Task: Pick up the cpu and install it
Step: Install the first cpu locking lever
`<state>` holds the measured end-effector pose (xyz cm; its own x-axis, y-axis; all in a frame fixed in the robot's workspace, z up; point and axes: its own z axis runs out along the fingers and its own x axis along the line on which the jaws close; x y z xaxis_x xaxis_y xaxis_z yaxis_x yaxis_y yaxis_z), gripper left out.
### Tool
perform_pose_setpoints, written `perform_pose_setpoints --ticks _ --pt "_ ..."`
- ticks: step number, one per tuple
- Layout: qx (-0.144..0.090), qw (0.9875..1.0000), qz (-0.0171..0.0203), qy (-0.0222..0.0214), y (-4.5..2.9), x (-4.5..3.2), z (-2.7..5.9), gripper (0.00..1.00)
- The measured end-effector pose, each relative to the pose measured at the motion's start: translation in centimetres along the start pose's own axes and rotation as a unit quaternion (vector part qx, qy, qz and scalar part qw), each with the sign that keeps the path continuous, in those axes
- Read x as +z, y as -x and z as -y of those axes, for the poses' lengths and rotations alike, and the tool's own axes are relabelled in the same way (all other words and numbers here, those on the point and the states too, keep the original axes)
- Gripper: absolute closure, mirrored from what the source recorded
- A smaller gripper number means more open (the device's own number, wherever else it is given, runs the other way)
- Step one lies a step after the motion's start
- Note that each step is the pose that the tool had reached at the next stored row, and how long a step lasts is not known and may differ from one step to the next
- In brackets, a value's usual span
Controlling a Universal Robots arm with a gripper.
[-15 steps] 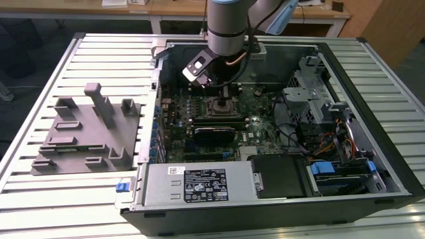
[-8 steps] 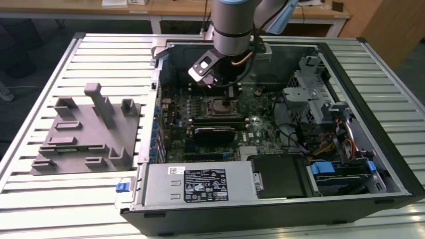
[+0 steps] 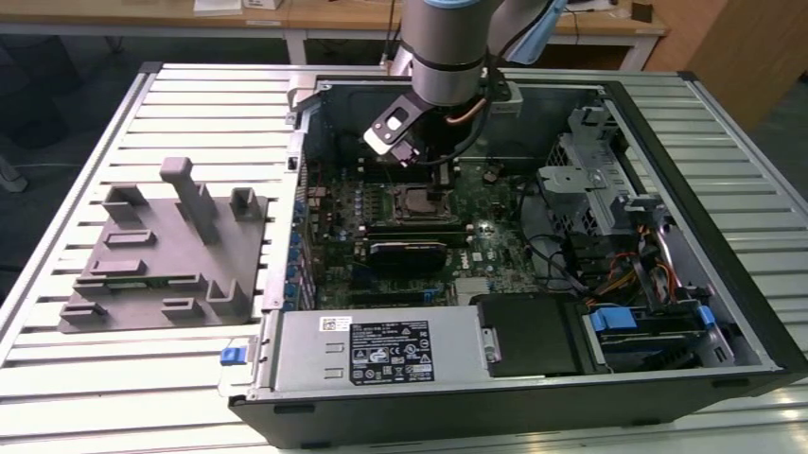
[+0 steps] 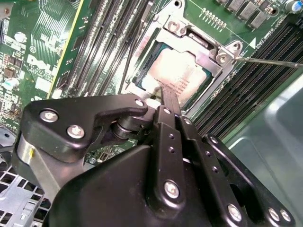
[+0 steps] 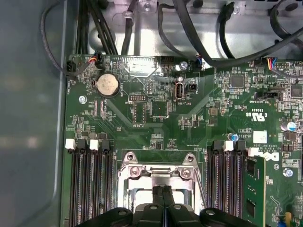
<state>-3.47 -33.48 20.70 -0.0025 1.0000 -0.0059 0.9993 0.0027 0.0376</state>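
**A:** What does the exterior view give you?

**B:** My gripper (image 3: 432, 175) hangs in the upper middle of the frame, inside the open computer case (image 3: 707, 241). It is just above the socket (image 3: 417, 201) on the motherboard (image 3: 495, 236). A grey holder (image 3: 165, 248) sits on the slatted table (image 3: 51, 378) at the exterior view's left.

**A:** And the second wrist view?

**B:** My fingers (image 4: 169, 103) are pressed together with nothing between them. The cpu (image 4: 182, 75) lies flat in the socket, silvery top up, inside the metal frame. My tips are over its edge. I cannot tell whether they touch it.

**A:** The first wrist view?

**B:** Both fingers (image 5: 158, 194) sit side by side, closed, pointing down into the middle of the socket frame (image 5: 156, 171). Empty memory slots (image 5: 90, 184) run along one side of it. On the other side a green memory stick (image 5: 253, 189) stands in its slot. A round coin battery (image 5: 107, 85) lies on the board well apart from my tips.
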Motion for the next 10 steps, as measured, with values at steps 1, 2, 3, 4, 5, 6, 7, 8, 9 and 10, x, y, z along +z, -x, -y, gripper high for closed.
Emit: perform_pose_setpoints --ticks 1,2,3,4,5,6,7,8,9,10 --pt "0.000 1.0000 0.0001 0.0000 0.00 0.00 -0.01 0.89" --pt "0.000 1.0000 0.0002 -0.0001 0.00 -0.04 -0.01 0.89" --pt "0.000 1.0000 0.0002 -0.0001 0.00 -0.11 -0.02 0.89" --pt "0.000 1.0000 0.0000 0.0000 0.00 -0.20 -0.03 0.89" --pt "0.000 1.0000 0.0001 0.0000 0.00 -0.33 -0.03 0.89" --pt "0.000 1.0000 0.0000 0.0000 0.00 -0.46 -0.04 0.89" --pt "0.000 1.0000 0.0000 0.0000 0.00 -0.60 -0.04 0.89" --pt "0.000 1.0000 0.0000 0.0000 0.00 -0.76 -0.05 0.89" --pt "0.000 1.0000 0.0001 0.0000 0.01 -0.91 -0.05 0.89" --pt "0.000 1.0000 0.0000 0.0000 0.01 -1.07 -0.06 0.89"
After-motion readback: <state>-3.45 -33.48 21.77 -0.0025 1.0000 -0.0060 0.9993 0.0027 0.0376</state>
